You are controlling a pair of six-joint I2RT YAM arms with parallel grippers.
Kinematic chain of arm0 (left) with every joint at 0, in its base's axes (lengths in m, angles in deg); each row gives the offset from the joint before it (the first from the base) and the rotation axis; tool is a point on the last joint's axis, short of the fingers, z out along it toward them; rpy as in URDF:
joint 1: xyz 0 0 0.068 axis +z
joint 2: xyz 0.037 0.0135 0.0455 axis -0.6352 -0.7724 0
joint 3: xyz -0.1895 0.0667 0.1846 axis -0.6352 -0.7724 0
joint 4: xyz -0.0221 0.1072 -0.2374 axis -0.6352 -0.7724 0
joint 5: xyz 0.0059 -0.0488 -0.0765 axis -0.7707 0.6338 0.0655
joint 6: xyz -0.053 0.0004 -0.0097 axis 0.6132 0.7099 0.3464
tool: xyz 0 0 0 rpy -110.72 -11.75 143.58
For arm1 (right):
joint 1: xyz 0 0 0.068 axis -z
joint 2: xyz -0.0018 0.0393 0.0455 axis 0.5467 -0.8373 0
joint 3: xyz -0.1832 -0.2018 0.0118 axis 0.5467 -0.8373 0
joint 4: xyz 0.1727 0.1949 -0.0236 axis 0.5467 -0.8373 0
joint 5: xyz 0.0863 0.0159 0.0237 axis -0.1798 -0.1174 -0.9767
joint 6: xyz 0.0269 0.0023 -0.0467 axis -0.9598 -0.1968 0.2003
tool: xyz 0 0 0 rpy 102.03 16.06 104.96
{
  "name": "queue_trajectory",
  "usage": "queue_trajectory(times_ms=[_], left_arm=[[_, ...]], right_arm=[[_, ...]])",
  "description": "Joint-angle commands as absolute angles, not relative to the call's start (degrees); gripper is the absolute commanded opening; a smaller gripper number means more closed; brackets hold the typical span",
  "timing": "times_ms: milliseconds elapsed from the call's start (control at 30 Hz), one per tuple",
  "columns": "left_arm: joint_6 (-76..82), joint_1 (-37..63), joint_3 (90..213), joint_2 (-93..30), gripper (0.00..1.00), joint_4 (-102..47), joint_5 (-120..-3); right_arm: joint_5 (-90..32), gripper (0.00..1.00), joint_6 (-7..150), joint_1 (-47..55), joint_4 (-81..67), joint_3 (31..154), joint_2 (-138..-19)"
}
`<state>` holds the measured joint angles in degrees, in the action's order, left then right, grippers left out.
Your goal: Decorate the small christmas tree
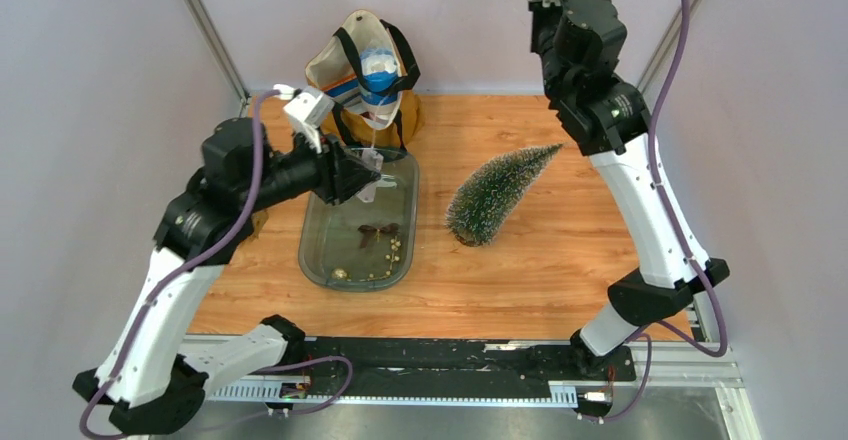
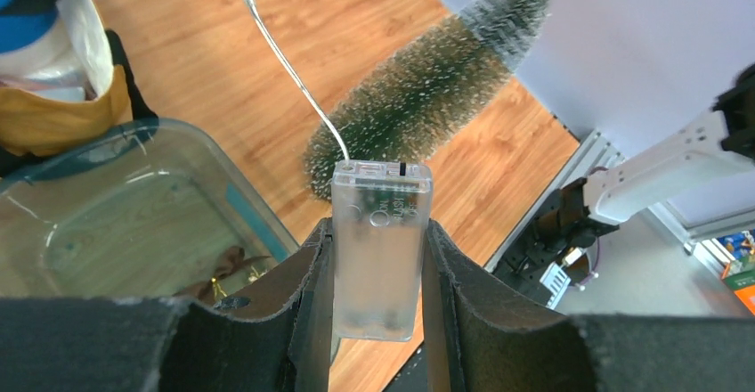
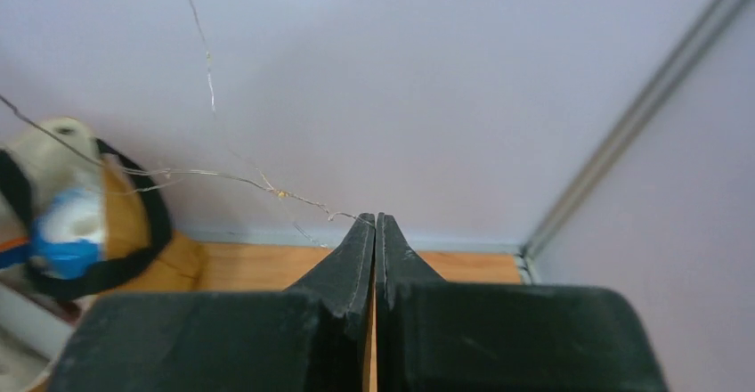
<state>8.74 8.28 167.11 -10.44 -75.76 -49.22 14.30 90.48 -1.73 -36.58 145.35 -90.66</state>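
The left gripper (image 2: 378,224) stands partly spread, its two fingers (image 2: 307,276) clamped on the flat sides of one clear battery box (image 2: 378,267), which stands upright between them over the far end of the tray (image 1: 410,222). A thin lead (image 2: 285,62) runs up from the top of the box. The right gripper (image 3: 375,218) is up high near the back wall, its fingers pressed tight together and pinching one fine wire (image 3: 231,176) at the very tips; the wire trails off toward 9 o'clock, and I cannot tell whether it is the same strand as the lead. There is one tree (image 1: 497,197), standing on the table (image 1: 560,270) at 3 o'clock from the tray, apart from it, base toward 7 o'clock and tip leaning toward 1 o'clock. Neither gripper touches it. One tray, clear and oval, holds one brown bow-shaped piece (image 1: 378,230) and a scatter of gold beads (image 1: 392,255), too small to count. One bag (image 1: 365,75) stands at 12 o'clock from the tray, against the back edge. Two arms, one gripper each.
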Motion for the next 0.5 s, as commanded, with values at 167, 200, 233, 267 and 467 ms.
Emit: queue_trajectory(times_ms=[167, 200, 233, 267, 467], left_arm=[[10.62, 8.06, 162.28, -20.13, 0.01, -63.94, -48.85], [10.71, 8.06, 162.10, -20.66, 0.01, -62.98, -48.77], [10.89, 8.06, 161.84, -21.97, 0.02, -62.79, -48.95], [10.97, 7.97, 161.57, -22.51, 0.01, -62.27, -49.21], [10.88, 7.97, 159.29, -27.52, 0.00, -61.04, -52.02]], right_arm=[[-0.51, 0.00, 79.28, 22.31, -42.33, 125.67, -79.63], [-1.92, 0.00, 78.48, 24.59, -42.50, 124.00, -78.84], [-3.50, 0.00, 76.82, 26.53, -43.29, 122.41, -78.14], [-5.00, 0.00, 75.94, 28.55, -44.08, 121.18, -77.70], [-9.76, 0.00, 71.81, 36.03, -46.72, 110.55, -74.27]])
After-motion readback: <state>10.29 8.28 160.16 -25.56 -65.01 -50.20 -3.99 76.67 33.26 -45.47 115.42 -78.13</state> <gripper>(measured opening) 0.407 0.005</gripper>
